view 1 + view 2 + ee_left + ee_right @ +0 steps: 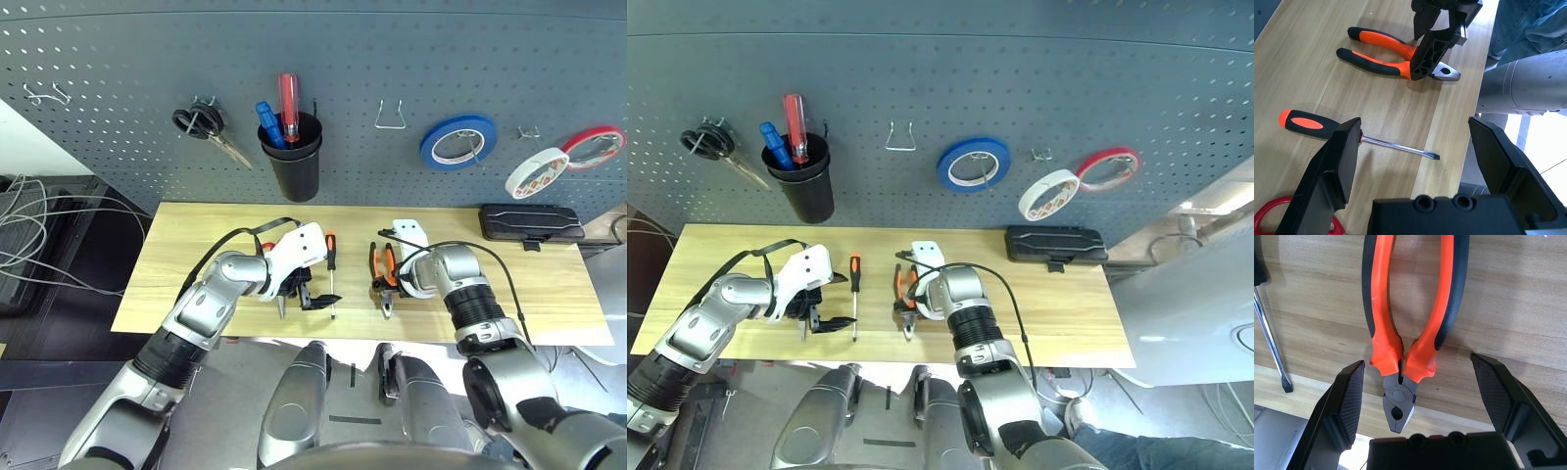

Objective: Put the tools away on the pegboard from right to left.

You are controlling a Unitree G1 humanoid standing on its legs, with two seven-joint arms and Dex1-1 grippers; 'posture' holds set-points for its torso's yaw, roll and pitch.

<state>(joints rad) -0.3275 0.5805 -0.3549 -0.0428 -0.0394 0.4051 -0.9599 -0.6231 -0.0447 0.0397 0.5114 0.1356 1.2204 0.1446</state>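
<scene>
My right gripper, fingers spread apart, straddles the orange-handled steel pliers on the wooden table. I should close squarely across the pivot, handles toward twelve o'clock.

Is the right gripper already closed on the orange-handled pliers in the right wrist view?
No: the right gripper is open, its two fingers spread wide on either side of the orange-handled pliers, which lie flat on the table.

Light wooden table; on it lie orange-handled pliers, a thin screwdriver, red-handled scissors; black case far right.
</scene>
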